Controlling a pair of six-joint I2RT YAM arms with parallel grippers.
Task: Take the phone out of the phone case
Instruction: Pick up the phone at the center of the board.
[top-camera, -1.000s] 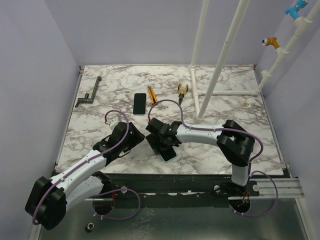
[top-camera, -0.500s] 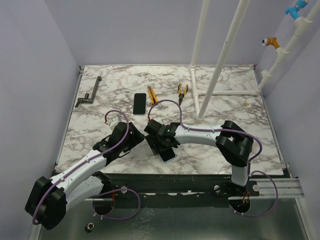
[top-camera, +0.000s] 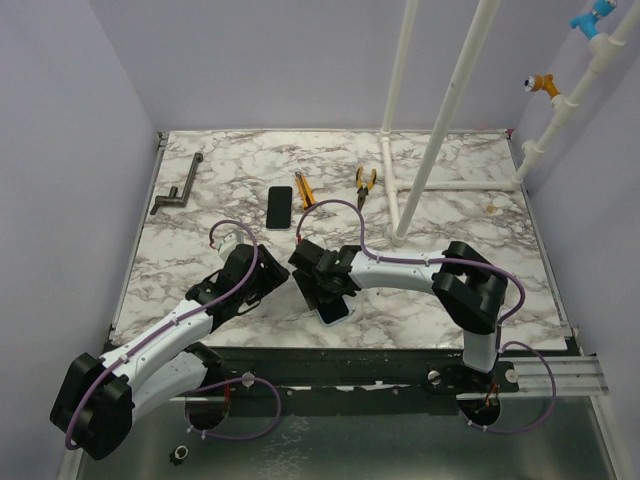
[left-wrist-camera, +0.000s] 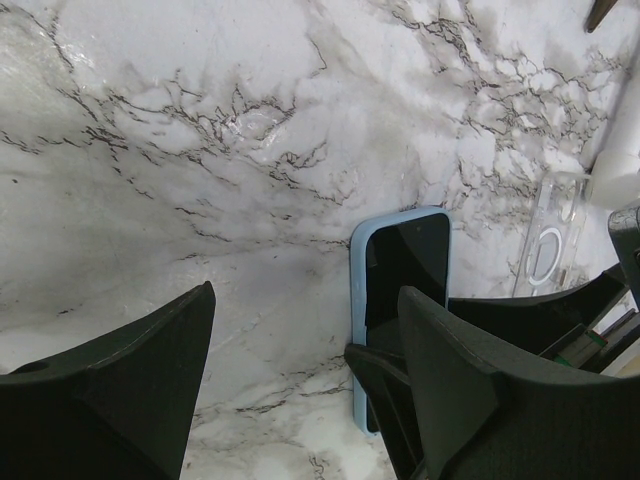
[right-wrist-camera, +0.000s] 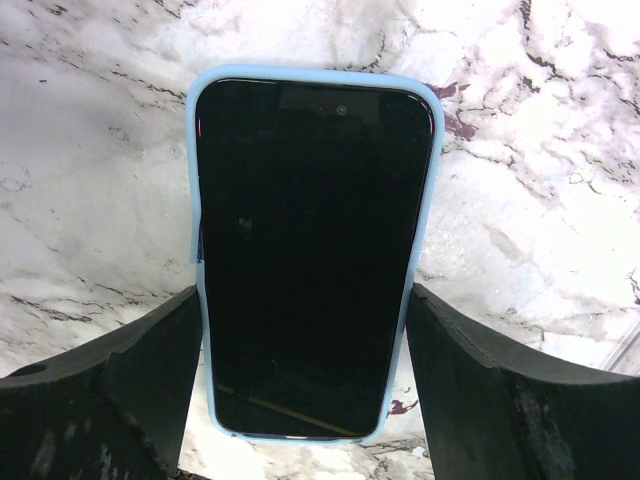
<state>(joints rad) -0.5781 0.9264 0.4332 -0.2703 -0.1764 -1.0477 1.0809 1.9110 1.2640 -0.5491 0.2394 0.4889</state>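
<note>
The phone (right-wrist-camera: 312, 250), dark screen up in a light blue case (right-wrist-camera: 428, 200), lies flat on the marble table near its front edge (top-camera: 334, 311). My right gripper (right-wrist-camera: 305, 380) straddles its lower half. Both fingers (right-wrist-camera: 150, 370) press against the case's long sides, so it is shut on the cased phone. My left gripper (left-wrist-camera: 300, 390) is open and empty over bare marble, just left of the phone (left-wrist-camera: 400, 270). In the top view it sits at the phone's left (top-camera: 275, 283), close to the right gripper (top-camera: 325, 295).
A clear empty case (left-wrist-camera: 550, 250) lies just right of the phone. At the back are a second black phone (top-camera: 279, 207), a yellow box cutter (top-camera: 304, 190), pliers (top-camera: 366, 182) and a black pipe handle (top-camera: 177, 190). White pipes (top-camera: 420, 150) rise at back right.
My right gripper has closed on the cased phone. The left arm has not visibly moved.
</note>
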